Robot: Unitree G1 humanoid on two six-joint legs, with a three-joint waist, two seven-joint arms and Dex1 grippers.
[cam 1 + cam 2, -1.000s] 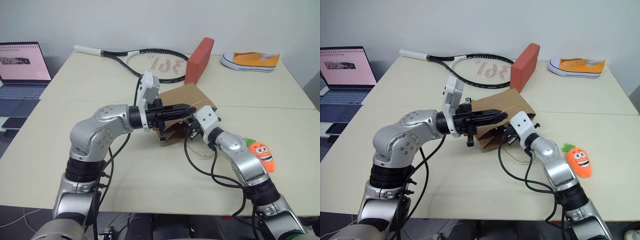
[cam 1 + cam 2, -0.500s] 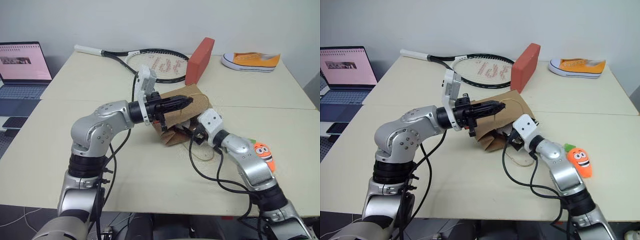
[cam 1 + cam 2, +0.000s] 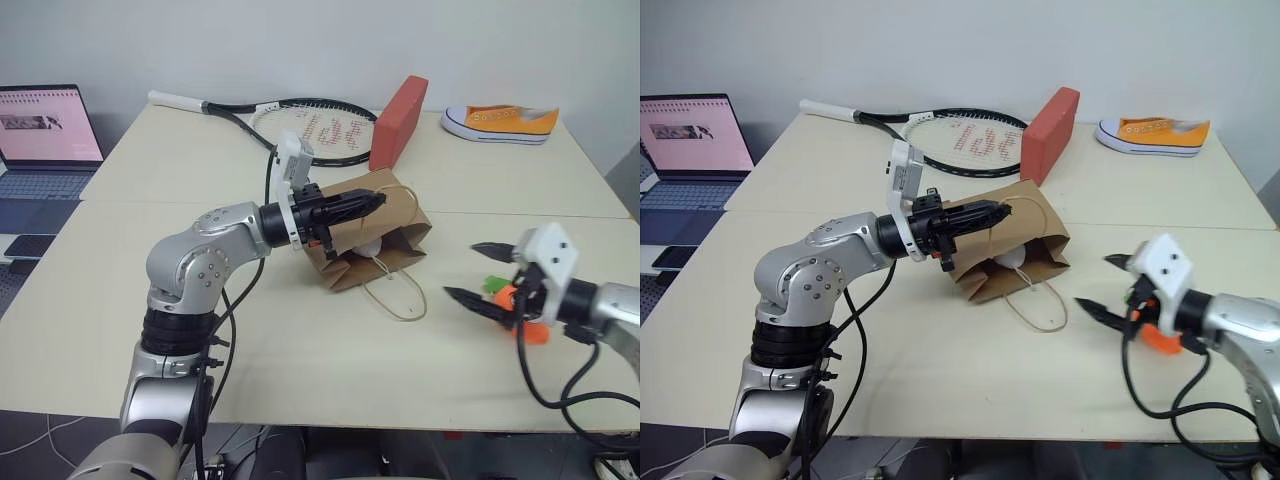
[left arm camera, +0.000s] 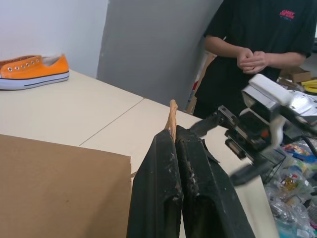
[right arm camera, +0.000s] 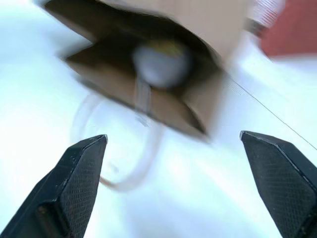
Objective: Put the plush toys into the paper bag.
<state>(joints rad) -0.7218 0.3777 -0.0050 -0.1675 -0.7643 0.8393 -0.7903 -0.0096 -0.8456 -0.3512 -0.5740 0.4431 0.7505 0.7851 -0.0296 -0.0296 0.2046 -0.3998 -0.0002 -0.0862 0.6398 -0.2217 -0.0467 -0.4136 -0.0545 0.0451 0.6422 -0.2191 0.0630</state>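
Observation:
The brown paper bag [image 3: 390,228] lies on its side mid-table, mouth facing me. My left gripper [image 3: 374,199] is shut on its upper tan handle [image 4: 172,113] and holds the mouth up. Inside the mouth rests the white egg plush toy [image 3: 1010,259], which the right wrist view also shows [image 5: 161,62]. To the right of the bag my right gripper [image 3: 462,270] hovers open and empty, its black fingertips [image 5: 94,148] wide apart. Just behind it lies the orange carrot plush toy [image 3: 506,296], mostly hidden by the gripper.
The bag's second loop handle [image 3: 396,296] trails on the table. A tennis racket [image 3: 300,122], a red block [image 3: 398,122] and an orange sneaker [image 3: 500,122] lie at the back. A laptop [image 3: 45,135] sits far left. A person [image 4: 257,44] stands past the table's right end.
My right gripper has drawn out of the bag's mouth, swung right toward the carrot, and opened wide. The white egg toy now lies in the bag. The left gripper keeps the handle.

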